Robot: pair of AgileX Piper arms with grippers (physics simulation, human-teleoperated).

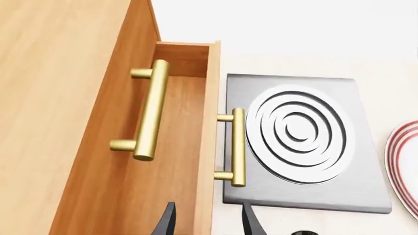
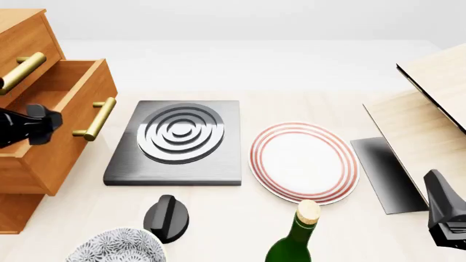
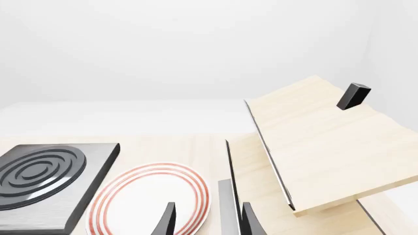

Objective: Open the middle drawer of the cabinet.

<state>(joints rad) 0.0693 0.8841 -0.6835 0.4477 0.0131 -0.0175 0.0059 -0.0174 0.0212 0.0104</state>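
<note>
The left gripper point(image 1: 207, 220) fingers stand apart and empty, just short of the middle drawer point(image 2: 73, 117), which projects partly from the cabinet point(image 2: 22, 49) at the front view's upper left. The right gripper point(image 3: 207, 220), lower right, is likewise apart and empty. The drawer is judged rigid, sliding on straight runners; grasp the smooth, possibly slippery brass handle point(image 1: 238, 147) mid-bar. No brands, labels or writing are legible.
</note>
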